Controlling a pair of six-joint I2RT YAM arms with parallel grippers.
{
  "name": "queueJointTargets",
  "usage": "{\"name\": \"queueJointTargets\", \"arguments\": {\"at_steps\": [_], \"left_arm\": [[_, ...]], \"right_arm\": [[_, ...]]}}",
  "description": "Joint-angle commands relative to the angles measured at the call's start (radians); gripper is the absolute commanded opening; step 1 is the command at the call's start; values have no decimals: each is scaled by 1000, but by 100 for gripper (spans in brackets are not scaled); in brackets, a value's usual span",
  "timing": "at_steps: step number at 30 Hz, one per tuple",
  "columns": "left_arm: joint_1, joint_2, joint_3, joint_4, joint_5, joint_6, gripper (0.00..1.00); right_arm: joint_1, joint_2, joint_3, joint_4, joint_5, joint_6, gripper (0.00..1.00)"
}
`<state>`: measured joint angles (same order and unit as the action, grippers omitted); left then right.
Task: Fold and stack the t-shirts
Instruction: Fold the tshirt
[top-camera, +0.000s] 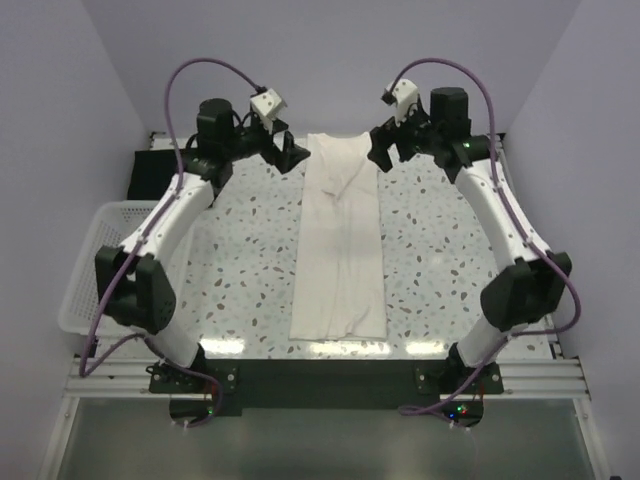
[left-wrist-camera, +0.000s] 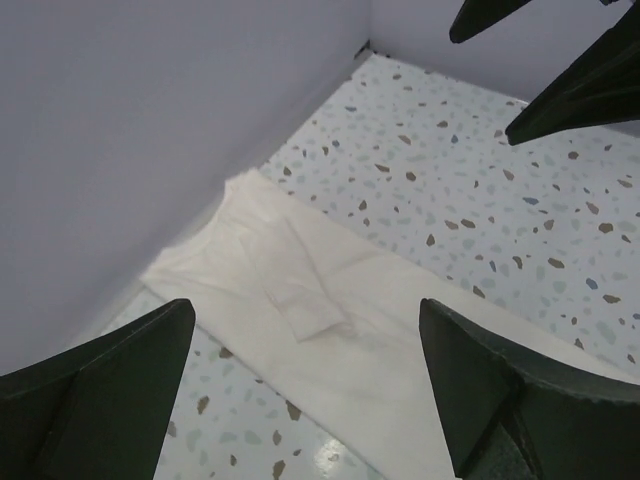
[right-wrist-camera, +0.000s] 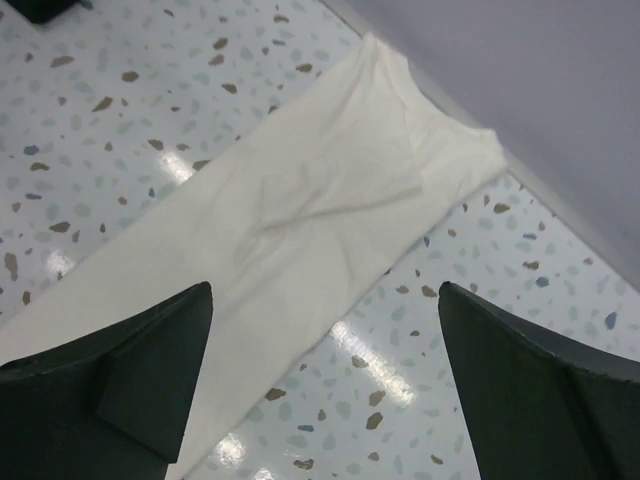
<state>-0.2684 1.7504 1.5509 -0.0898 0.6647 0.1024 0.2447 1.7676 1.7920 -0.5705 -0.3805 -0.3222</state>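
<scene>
Now left gripper and right gripper, wide and empty, flank the far end of the shirt, folded lengthwise, apparently poised for a crosswise fold.

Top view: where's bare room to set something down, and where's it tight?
Bare tabletop lies on either side of the cream t-shirt: one patch toward the left arm, one toward the right arm. The far end is crowded: the open left gripper and right gripper flank the collar.
</scene>
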Motion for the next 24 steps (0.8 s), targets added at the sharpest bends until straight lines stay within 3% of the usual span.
{"name": "queueJointTargets", "arguments": {"at_steps": [1,3,4,5,6,9,10,13,16,20,24], "left_arm": [[6,-158,-155,208,7,85,100],[9,-204,-155,55,126,239,100],[6,-212,-147,-21,169,376,100],[-9,-233,-153,-183,205,451,100],[-20,-252,-175,-239,226,512,100],[-69,-374,-366,-373,214,753,100],[-92,-412,-493,-373,190,822,100],[-249,-557,-738,-355,109,942,96],[-386,-663,-933,-253,-12,916,88],[-492,-652,-1011,-188,-51,853,75],[-580,-637,-1066,-108,-97,792,63]], "right_arm": [[-1,-173,-179,96,-115,-96,99],[-1,-229,-216,25,-241,-254,98],[1,-272,-244,-83,-285,-315,99],[2,-293,-262,-144,-323,-431,99],[8,-313,-285,-249,-352,-486,99],[70,-413,-443,-365,-289,-621,99],[111,-440,-542,-377,-275,-646,99],[207,-569,-768,-336,-221,-692,94],[301,-677,-957,-267,-181,-695,81],[390,-712,-1105,-215,-156,-699,62],[458,-705,-1178,-120,-123,-673,56]]}}
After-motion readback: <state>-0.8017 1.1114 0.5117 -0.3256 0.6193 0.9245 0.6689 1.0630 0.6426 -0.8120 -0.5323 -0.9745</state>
